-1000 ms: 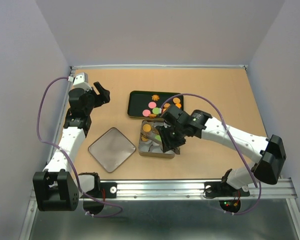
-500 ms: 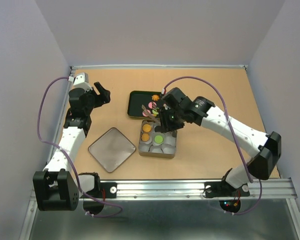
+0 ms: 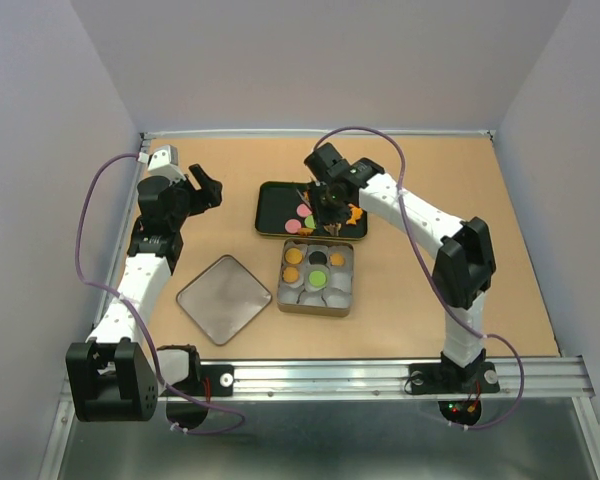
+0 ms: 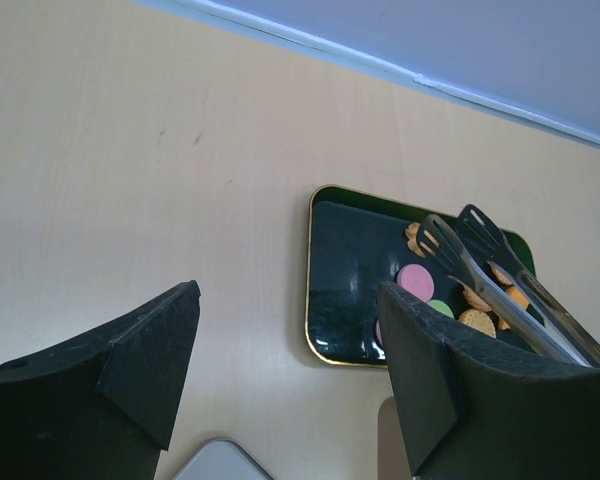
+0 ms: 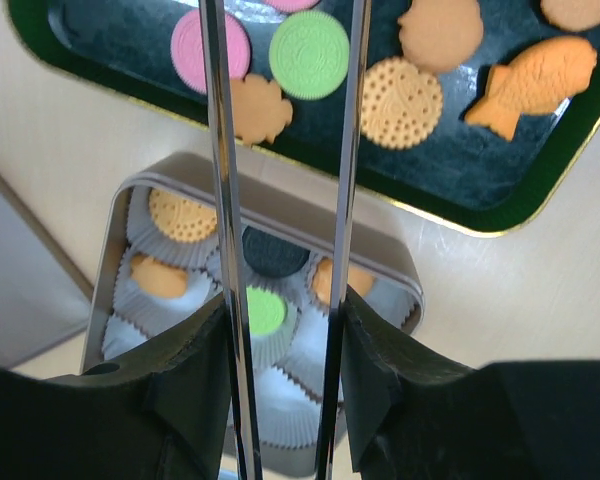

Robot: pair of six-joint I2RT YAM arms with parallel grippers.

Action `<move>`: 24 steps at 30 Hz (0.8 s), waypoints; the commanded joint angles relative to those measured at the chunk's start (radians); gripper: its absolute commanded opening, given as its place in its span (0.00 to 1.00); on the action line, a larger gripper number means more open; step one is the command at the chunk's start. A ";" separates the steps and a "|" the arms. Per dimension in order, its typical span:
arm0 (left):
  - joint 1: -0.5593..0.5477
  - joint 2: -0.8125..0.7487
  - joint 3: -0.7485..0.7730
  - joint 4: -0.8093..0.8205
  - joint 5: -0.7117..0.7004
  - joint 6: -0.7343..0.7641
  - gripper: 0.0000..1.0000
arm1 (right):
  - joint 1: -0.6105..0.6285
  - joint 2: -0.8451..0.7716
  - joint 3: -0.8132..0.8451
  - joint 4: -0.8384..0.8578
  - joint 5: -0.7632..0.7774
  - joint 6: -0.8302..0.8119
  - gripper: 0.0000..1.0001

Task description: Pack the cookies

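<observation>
The right hand point(image 5: 285, 330) grips tongs point(image 5: 352, 150), tips apart over cookies point(image 5: 310, 55) in the tray point(image 5: 110, 30); left hand point(image 4: 285, 310) wide, empty.

Top camera looks down on the whole table point(image 3: 460, 180); all views share the tray point(image 3: 275, 205), right wrist closest above it.

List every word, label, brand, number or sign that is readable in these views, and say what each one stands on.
No readable text, number or sign in any view.
Pink cookie and green cookie: embossed pattern near the edge, too blurred to read as letters.
Tray, tin, square lid and tongs: no print or label visible.
</observation>
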 commanded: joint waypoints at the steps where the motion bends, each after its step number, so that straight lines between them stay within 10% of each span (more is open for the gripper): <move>1: 0.004 -0.032 0.010 0.040 0.027 -0.004 0.82 | -0.012 0.066 0.104 0.027 0.056 -0.032 0.47; 24: 0.004 -0.041 0.009 0.045 0.044 -0.013 0.82 | -0.066 0.169 0.099 0.025 0.000 -0.005 0.47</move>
